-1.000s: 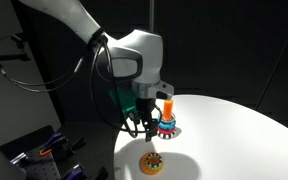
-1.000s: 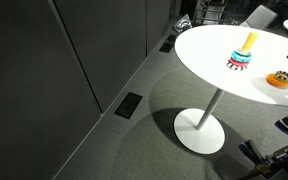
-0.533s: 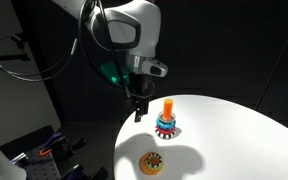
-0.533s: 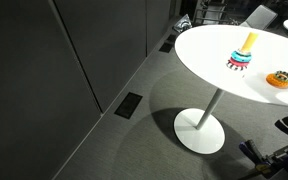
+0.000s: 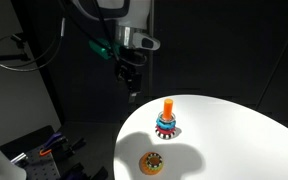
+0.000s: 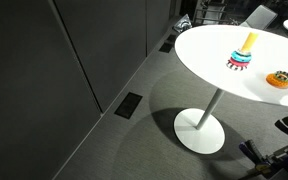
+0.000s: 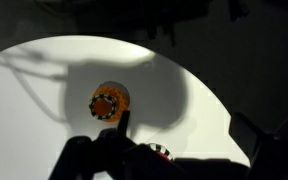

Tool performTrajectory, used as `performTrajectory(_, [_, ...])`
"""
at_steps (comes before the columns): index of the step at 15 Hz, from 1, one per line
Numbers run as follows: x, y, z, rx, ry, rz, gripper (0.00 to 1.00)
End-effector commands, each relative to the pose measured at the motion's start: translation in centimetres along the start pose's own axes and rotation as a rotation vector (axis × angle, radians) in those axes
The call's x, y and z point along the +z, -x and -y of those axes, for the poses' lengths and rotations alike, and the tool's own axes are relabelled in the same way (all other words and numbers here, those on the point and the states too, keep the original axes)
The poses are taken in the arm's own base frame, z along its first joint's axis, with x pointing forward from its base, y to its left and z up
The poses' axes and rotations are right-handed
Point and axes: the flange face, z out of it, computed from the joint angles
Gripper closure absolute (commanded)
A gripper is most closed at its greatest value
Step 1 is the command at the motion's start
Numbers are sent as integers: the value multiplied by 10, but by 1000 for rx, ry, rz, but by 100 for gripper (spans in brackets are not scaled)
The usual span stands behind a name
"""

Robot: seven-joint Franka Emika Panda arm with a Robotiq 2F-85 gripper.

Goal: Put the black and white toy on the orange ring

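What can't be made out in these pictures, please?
Whether the gripper is open or shut: dark on dark in an exterior view, blurred in wrist view.
Pattern of the black and white toy on the orange ring: too small in an exterior view.
Most of the stacking toy: behind the gripper, wrist view.

In an exterior view the arm (image 5: pixel 124 12) runs off the top edge. The gripper (image 5: pixel 132 88) is a dark shape against the dark wall, so its jaws cannot be read. The white table (image 6: pixel 209 50) is cut by the right edge. In the wrist view the gripper's blurred body hides most of the ringed stack (image 7: pixel 162 152). The black and white toy (image 5: pixel 153 160) shows its pattern in the wrist view.
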Motion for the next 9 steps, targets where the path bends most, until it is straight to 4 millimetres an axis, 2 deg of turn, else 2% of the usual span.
performTrajectory(1, [-33,18,13,-26,-9,-58,0])
performTrajectory(6, [-64,34,26,-55,-27,-144,0])
performTrajectory(9, [-72,38,29,-56,-30,-172,0])
